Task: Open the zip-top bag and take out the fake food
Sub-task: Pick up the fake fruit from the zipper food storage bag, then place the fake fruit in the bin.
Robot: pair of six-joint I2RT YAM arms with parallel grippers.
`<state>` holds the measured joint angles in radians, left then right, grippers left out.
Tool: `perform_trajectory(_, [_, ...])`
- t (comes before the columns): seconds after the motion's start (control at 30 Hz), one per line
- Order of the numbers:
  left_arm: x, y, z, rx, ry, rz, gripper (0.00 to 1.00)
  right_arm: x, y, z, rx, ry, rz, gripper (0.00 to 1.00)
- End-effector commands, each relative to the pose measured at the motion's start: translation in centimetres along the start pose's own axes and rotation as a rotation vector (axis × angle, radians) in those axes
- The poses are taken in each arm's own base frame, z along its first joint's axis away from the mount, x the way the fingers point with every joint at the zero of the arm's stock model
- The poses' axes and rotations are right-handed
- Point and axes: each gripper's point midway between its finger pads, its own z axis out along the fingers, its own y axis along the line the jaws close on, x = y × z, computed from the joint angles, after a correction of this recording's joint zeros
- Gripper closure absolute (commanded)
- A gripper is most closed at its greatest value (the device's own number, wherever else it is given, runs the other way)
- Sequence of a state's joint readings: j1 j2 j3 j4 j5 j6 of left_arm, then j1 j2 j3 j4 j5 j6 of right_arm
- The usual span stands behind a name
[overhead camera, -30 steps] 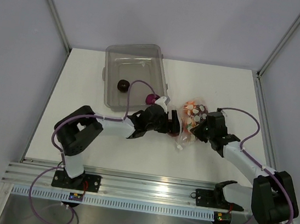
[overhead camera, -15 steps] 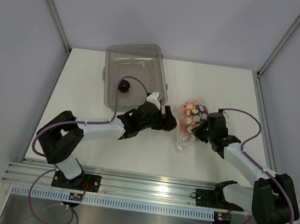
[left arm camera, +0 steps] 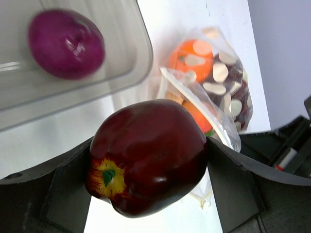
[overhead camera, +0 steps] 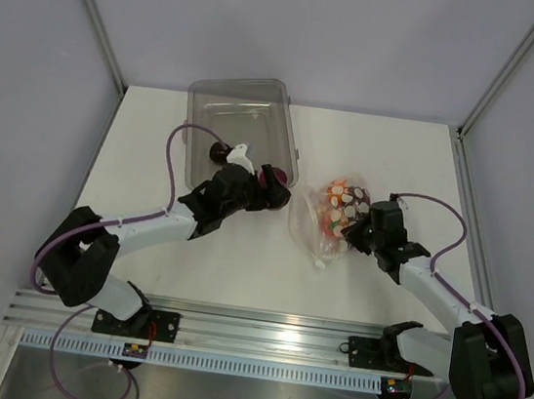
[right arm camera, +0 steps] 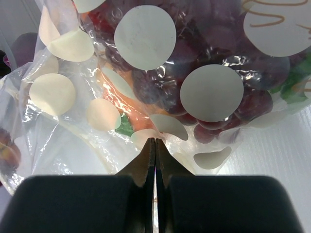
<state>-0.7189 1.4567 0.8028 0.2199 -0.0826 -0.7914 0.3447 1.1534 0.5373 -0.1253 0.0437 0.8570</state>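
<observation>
Small clear soft plastic zip-top bag with white round dots (overhead camera: pixel 327 229) lies crumpled right of the table's (overhead camera: pixel 381 156) centre, mouth open toward the left edge, with orange piece (left arm camera: pixel 187 56) and dark grapes (right arm camera: pixel 194 73) inside; dark red plastic apple (left arm camera: pixel 148 155) is out, held aloft; purple piece (left arm camera: pixel 65 43) rests in the clear bin (overhead camera: pixel 249 109) at the far edge.
</observation>
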Motion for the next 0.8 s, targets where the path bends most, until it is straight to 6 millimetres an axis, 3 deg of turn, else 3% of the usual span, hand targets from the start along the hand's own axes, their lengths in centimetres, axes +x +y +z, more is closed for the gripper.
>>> perform_trajectory(0.0, [-3.8,-1.2,-1.1,0.042,-0.09,-0.028,0.3,-0.9,0.4,-0.6,-0.019,-0.041,0.001,1.0])
perform_trajectory(0.37, [-10.1,1.9,-0.2,-0.055,-0.18,-0.1,0.29,-0.8,0.8,-0.9,-0.041,-0.038,0.005,1.0])
perform_trajectory(0.53, [-13.0,2.1,0.8,-0.104,-0.202,-0.09,0.29,-0.8,0.8,-0.9,-0.044,-0.039,0.005,1.0])
perform_trajectory(0.77, [-14.2,4.6,3.4,-0.199,-0.176,-0.078,0.29,-0.7,0.9,-1.0,-0.049,-0.038,0.004,1.0])
